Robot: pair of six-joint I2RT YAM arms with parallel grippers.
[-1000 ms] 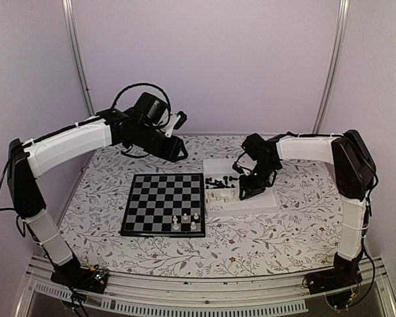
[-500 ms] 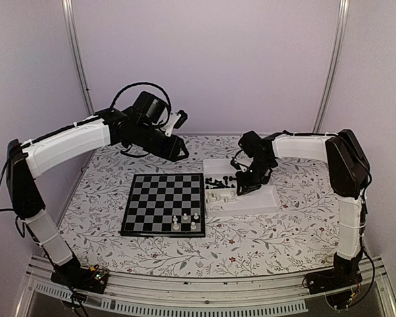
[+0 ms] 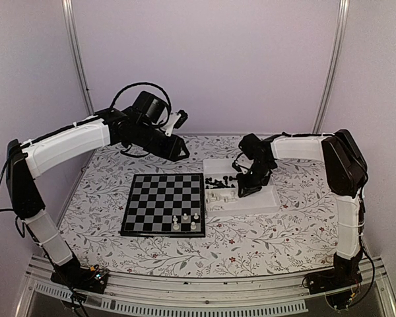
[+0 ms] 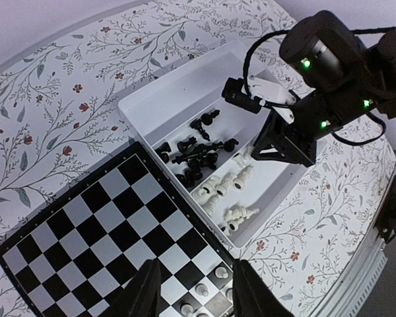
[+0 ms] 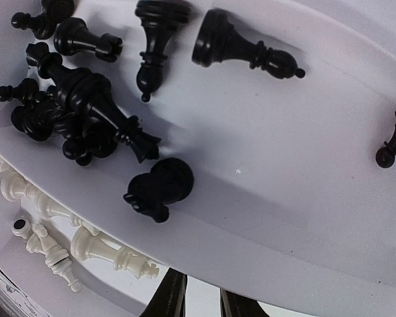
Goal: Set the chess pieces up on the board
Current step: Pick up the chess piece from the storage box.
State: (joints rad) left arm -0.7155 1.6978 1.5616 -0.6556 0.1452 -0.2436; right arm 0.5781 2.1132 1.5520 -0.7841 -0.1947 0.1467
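Since a second ago the right gripper point(image 3: 245, 190) has edged toward 10 o'clock over the tray point(image 3: 267, 201) and its fingers have drawn closer. The left arm has not shifted.

Taking the top view as the dial, flowered cloth point(image 3: 99, 198) lies open from the board's 9 o'clock edge to the table side, and a wide strip of it runs along 6 o'clock. The left gripper point(image 3: 179, 150) hangs above the cloth at 12 o'clock of the board point(image 3: 158, 195), jaws apart with nothing between them. A few white pieces point(image 3: 187, 220) stand upright in the board's 5 o'clock corner, and its other squares are open.

The board's 3 o'clock edge lies just beside the tray's left wall; I cannot tell whether they touch. Black pieces point(image 3: 218, 179) are heaped at the left end of the tray's middle compartment. More white ones lie toppled in the near compartment. The tray floor toward 3 o'clock is bare white.

The right gripper hangs over the tray just at 3 o'clock of those heaps. In its wrist view its fingers point(image 5: 171, 294) stand close together with a thin pale gap, and I cannot tell whether they pinch anything.
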